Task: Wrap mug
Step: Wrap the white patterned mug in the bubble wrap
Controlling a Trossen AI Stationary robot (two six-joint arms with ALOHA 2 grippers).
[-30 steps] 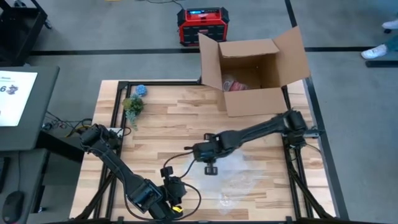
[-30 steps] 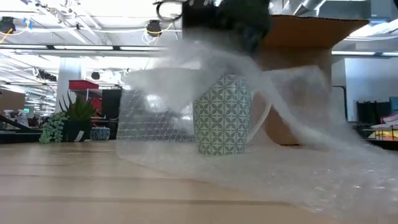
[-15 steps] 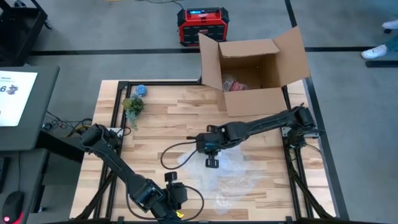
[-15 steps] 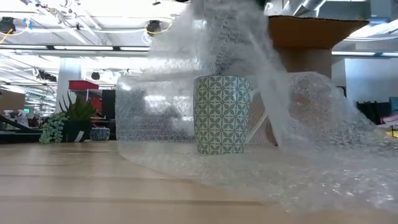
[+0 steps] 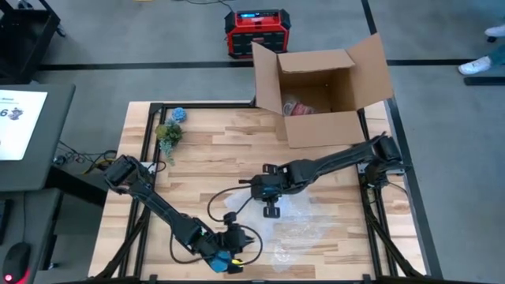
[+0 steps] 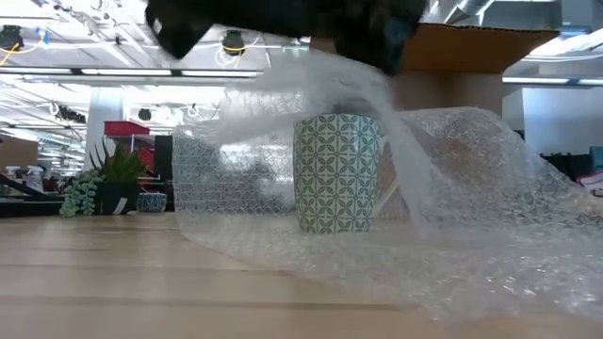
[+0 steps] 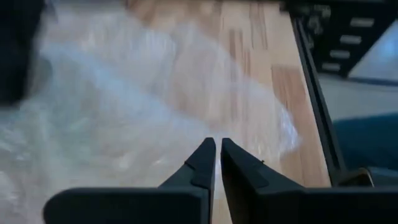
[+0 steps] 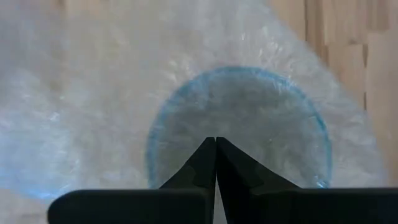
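Note:
A green-patterned mug point(image 6: 336, 174) stands upright on a sheet of clear bubble wrap point(image 6: 452, 254) spread on the table's near right part point(image 5: 304, 229). My right gripper point(image 5: 270, 207) hangs right above the mug, shut on a flap of the wrap; the mug's rim point(image 8: 239, 74) shows through the wrap below its fingers. My left gripper point(image 7: 217, 149) is low by the table's near edge point(image 5: 235, 251), left of the wrap, shut and holding nothing. My right gripper pinches the bubble wrap's raised flap point(image 8: 214, 127) between its two fingers, above the mug's mouth. The fingers point down from above. From them the wrap point(image 6: 311, 94) slopes over the mug's top and down to the table on both sides.
An open cardboard box point(image 5: 323, 87) stands at the far right of the table. Small potted plants point(image 5: 168, 134) sit at the far left corner. Bare wood point(image 5: 205, 166) lies left of the mug.
My right gripper raised the wrap's flap high above the mug, then lowered it, so the flap now lies across the mug's top. My left gripper has shifted along the near edge toward the table's right. The mug has stayed in place.

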